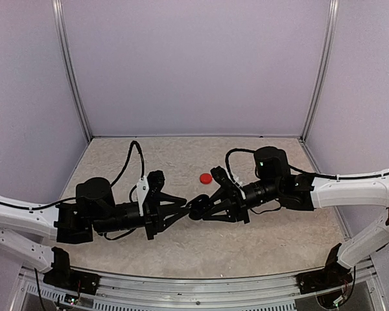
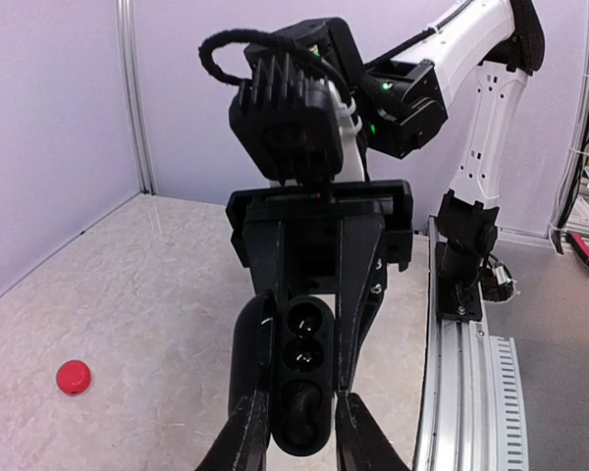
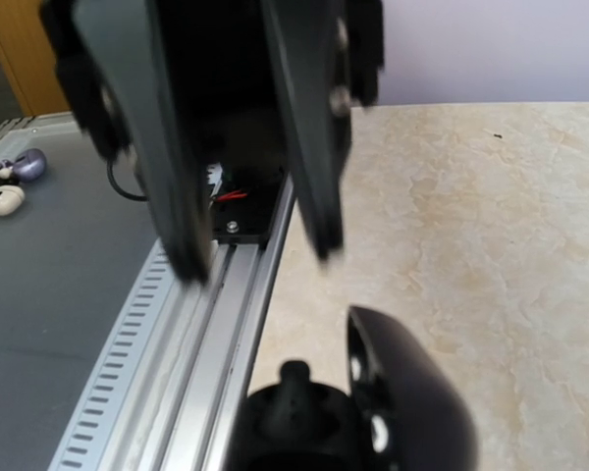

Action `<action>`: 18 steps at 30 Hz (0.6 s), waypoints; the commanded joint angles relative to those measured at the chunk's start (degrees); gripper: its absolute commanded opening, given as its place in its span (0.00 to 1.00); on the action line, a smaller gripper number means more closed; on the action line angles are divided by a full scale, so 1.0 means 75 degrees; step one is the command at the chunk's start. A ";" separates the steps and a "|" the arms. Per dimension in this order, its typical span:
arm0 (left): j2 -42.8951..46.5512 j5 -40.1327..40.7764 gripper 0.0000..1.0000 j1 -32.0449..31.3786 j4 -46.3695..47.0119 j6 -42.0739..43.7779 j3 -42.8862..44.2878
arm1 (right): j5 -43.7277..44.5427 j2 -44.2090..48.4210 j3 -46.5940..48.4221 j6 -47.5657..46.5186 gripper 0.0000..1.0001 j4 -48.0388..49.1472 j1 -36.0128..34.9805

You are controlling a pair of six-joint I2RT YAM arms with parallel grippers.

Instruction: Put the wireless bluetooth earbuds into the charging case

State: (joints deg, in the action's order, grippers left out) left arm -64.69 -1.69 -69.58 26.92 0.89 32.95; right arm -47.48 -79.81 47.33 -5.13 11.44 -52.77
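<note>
An open black charging case (image 2: 304,339) hangs in the air between the two arms, its lid (image 2: 243,353) folded to the left. My right gripper (image 2: 304,385) comes in from the right and is shut on the case's sides. One black earbud (image 2: 304,410) lies in the lowest recess, and the two round sockets above it show no bud. My left gripper (image 2: 302,444) is open, one finger on each side of the case's near end, holding nothing. From above, the left gripper (image 1: 188,205) and right gripper (image 1: 202,207) meet tip to tip at the case (image 1: 198,202) over mid-table.
A small red rounded piece (image 1: 205,178) lies on the table beyond the grippers, also seen as that red piece (image 2: 74,377) at the left; I cannot tell if it is a bud or a case. The metal rail (image 2: 466,392) marks the near edge.
</note>
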 commanded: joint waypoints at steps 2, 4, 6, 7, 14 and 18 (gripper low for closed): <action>0.0627 0.0400 0.30 0.0009 -0.0046 0.0018 -0.0179 | 0.0105 0.0106 0.0087 -0.0016 0.00 0.0081 -0.0094; 0.0735 0.0506 0.32 0.0283 -0.0032 -0.0535 -0.0341 | 0.0082 0.0137 0.0009 0.0093 0.00 0.0190 -0.0052; 0.0875 0.0456 0.33 0.0688 0.0041 -0.1048 -0.0554 | -0.0011 0.0168 -0.0064 0.0256 0.00 0.0322 0.0016; 0.0939 0.0517 0.33 0.0877 0.0095 -0.1252 -0.0716 | -0.0056 0.0192 -0.0091 0.0322 0.00 0.0369 0.0049; 0.0601 0.1360 0.36 0.1755 -0.0471 -0.2216 -0.0966 | -0.0025 0.0385 -0.0158 0.0660 0.00 0.0514 0.0157; -0.0030 0.1779 0.35 0.2010 -0.0788 -0.2672 -0.0797 | 0.0076 0.0518 -0.0147 0.0974 0.00 0.0419 0.0178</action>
State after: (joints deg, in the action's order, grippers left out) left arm -61.63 7.31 -56.12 24.32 -13.74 25.98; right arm -47.24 -78.30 46.81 -0.32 13.34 -51.94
